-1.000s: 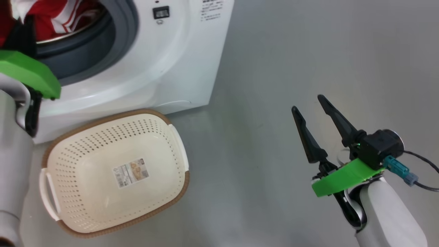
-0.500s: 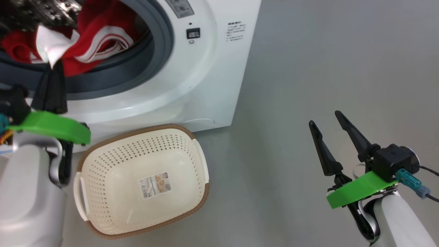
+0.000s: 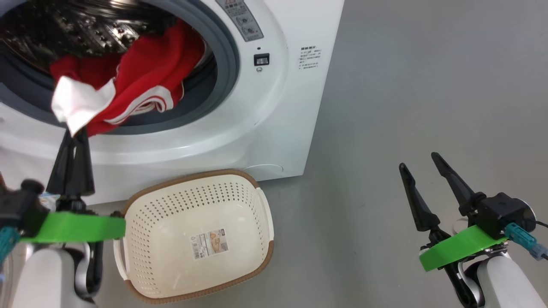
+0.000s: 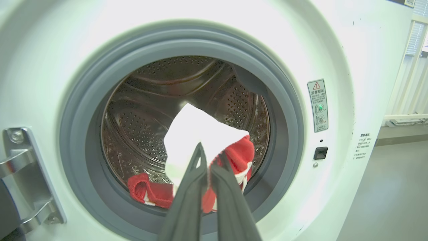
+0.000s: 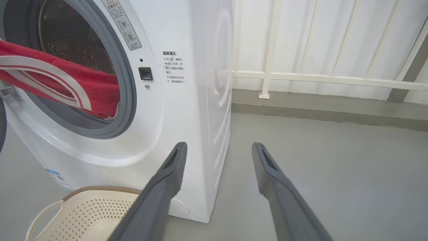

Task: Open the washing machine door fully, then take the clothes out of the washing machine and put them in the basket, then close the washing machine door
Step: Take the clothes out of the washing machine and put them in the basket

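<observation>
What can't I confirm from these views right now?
Washing machine door: cut off by the left wrist view's left edge past the hinge; how far open is unclear.
Clothes remaining in the drum: the left pincer and the white panel it grips hide the drum floor in the left wrist view.
Printed notice, head view: too small to read.

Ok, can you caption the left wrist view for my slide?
Left hand shut on red-and-white clothes that trail from the open washer drum.
</observation>
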`<state>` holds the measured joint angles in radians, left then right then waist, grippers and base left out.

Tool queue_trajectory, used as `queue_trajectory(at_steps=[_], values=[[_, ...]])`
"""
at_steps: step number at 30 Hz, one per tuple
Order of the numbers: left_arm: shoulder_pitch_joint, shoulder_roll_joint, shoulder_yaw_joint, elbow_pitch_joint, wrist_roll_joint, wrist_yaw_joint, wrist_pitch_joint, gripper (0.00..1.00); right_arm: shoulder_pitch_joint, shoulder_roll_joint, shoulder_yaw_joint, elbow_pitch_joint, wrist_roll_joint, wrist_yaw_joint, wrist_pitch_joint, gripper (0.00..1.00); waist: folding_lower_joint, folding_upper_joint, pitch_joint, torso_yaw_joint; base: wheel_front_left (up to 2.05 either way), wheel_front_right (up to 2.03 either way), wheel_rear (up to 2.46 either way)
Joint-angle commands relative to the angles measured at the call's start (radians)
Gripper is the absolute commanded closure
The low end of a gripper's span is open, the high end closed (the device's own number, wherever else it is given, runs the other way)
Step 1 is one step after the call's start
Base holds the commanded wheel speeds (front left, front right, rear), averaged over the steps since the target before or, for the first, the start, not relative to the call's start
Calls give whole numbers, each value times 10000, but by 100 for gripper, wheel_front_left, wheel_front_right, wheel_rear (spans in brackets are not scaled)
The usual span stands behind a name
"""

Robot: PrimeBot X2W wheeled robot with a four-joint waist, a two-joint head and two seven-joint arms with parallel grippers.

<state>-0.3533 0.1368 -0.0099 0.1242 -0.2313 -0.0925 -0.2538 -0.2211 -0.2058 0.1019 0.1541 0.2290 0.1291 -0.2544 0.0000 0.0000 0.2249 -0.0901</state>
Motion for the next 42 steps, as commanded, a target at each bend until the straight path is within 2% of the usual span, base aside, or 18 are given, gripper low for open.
queue_trajectory(at_steps=[1,12,17,21,26,33,34,42], values=[[13,216,405,-468,79,-52,-79,100,209,-126,112,-270,-101,16,-74,0,0,0,-82,44,0,0,0],[2253,-492,531,-3590,416,142,-80,100,576,-151,-74,-334,-130,16,-74,0,0,0,-495,118,0,0,0],[2817,-583,222,-3882,497,175,-80,100,605,-155,-115,-400,-129,16,-74,0,0,0,-443,167,0,0,0],[2954,-655,17,-2971,299,137,-80,100,490,-109,-43,-413,-123,16,-74,0,0,0,-298,112,0,0,0],[2702,-733,-52,-1109,15,-15,-80,100,292,-33,62,-419,-104,16,-74,0,0,0,-18,-26,0,0,0],[1788,-780,-272,1473,184,-255,-80,100,61,42,114,-456,-96,16,-74,0,0,0,475,-236,0,0,0],[1788,-780,-272,1473,184,-255,-80,100,61,42,114,-456,-96,16,-74,0,0,0,475,-236,0,0,0],[505,-773,-656,4398,567,-352,-80,100,-285,168,235,-496,-80,16,-74,0,0,0,1101,-571,0,0,0]])
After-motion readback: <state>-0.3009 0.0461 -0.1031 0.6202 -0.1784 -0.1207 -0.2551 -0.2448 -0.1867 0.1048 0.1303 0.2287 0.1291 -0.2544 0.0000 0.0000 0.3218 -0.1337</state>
